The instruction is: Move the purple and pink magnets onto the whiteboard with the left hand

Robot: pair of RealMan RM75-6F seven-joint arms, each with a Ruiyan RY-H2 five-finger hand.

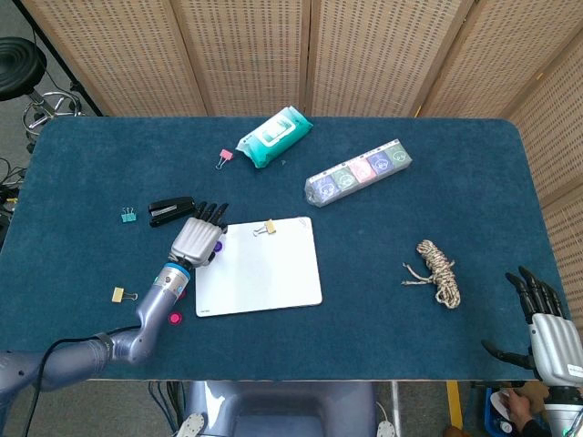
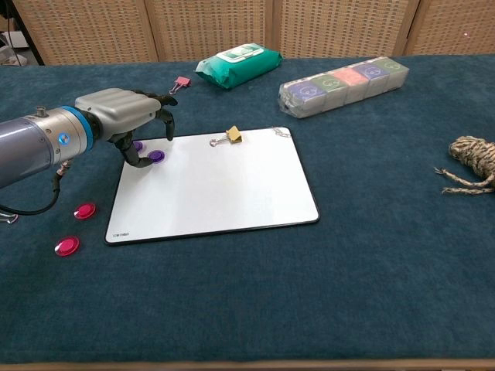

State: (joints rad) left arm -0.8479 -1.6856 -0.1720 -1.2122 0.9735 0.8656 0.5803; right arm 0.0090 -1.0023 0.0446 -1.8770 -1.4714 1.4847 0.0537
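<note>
The whiteboard (image 1: 264, 273) (image 2: 224, 185) lies flat at the table's centre-left. One purple magnet (image 2: 157, 156) (image 1: 219, 245) lies on its far left corner. A second purple magnet (image 2: 138, 145) sits on that corner too, partly hidden under my left hand (image 2: 124, 116) (image 1: 196, 237). This hand hovers over the corner with its fingers arched and apart, the thumb beside the first magnet, holding nothing. Two pink magnets (image 2: 84, 210) (image 2: 66, 246) rest on the cloth left of the board. My right hand (image 1: 547, 337) hangs open past the table's near right edge.
A yellow binder clip (image 2: 232, 136) sits on the board's far edge. A black stapler (image 1: 170, 210) and small clips (image 1: 128, 216) (image 1: 118, 294) lie near my left arm. A green wipes pack (image 2: 236, 64), a row of boxed cubes (image 2: 344, 86) and a rope coil (image 2: 473, 161) lie farther off.
</note>
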